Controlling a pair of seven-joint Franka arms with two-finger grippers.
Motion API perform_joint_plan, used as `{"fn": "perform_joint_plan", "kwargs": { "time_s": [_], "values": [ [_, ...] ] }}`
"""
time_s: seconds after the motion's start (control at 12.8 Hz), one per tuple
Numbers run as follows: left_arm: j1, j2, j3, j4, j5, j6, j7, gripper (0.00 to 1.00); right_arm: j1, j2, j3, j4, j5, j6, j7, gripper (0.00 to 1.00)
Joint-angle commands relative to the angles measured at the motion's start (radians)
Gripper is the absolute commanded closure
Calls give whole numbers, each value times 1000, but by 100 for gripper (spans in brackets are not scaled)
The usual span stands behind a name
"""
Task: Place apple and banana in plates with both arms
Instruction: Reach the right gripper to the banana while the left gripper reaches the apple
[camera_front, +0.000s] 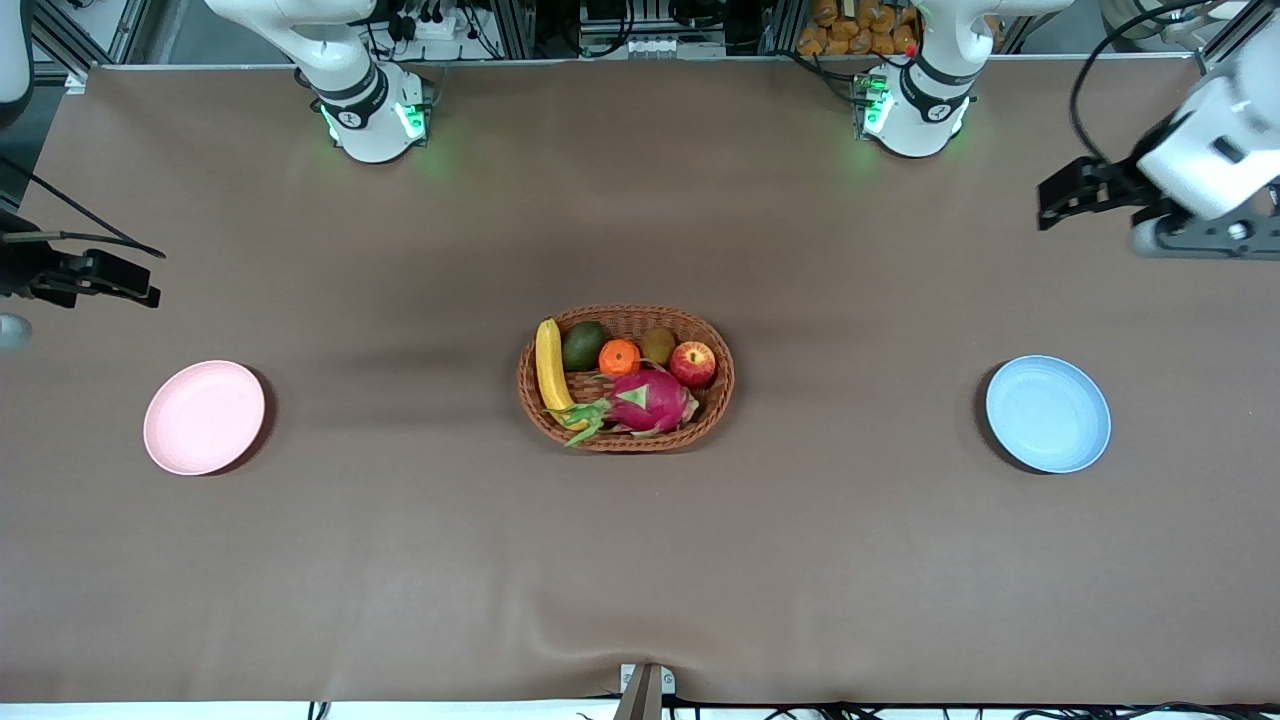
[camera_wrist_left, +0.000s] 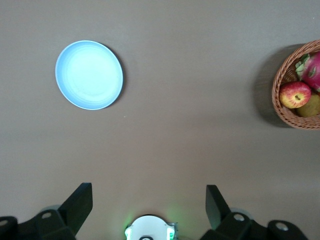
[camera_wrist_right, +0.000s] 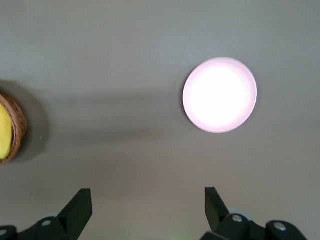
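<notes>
The apple (camera_front: 692, 363) and the banana (camera_front: 548, 366) lie in the wicker basket (camera_front: 717, 400) at the table's middle, the apple at the end toward the left arm, the banana at the end toward the right arm. The blue plate (camera_front: 1047, 412) sits empty toward the left arm's end, the pink plate (camera_front: 204, 416) empty toward the right arm's end. My left gripper (camera_front: 1048, 203) hangs open and empty high over bare table; its wrist view shows the blue plate (camera_wrist_left: 89, 75) and the apple (camera_wrist_left: 295, 94). My right gripper (camera_front: 148, 288) hangs open and empty; its wrist view shows the pink plate (camera_wrist_right: 220, 95) and the banana (camera_wrist_right: 4, 132).
The basket also holds an orange (camera_front: 619, 357), a pink dragon fruit (camera_front: 652, 400), a green avocado (camera_front: 583, 345) and a kiwi (camera_front: 657, 345). Brown cloth covers the table. The arms' green-lit bases (camera_front: 375, 120) stand along the edge farthest from the front camera.
</notes>
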Motion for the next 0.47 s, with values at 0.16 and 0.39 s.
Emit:
{"fn": "perform_joint_plan", "kwargs": {
  "time_s": [0.16,0.39],
  "values": [
    [-130,85,2,17,-12,68,-152,0,-6,19,14,16,120,-35,4,0],
    [-204,137,2,17,-12,126,-248,0,-2,56,12,-6,219,-22,33,0]
  ]
}}
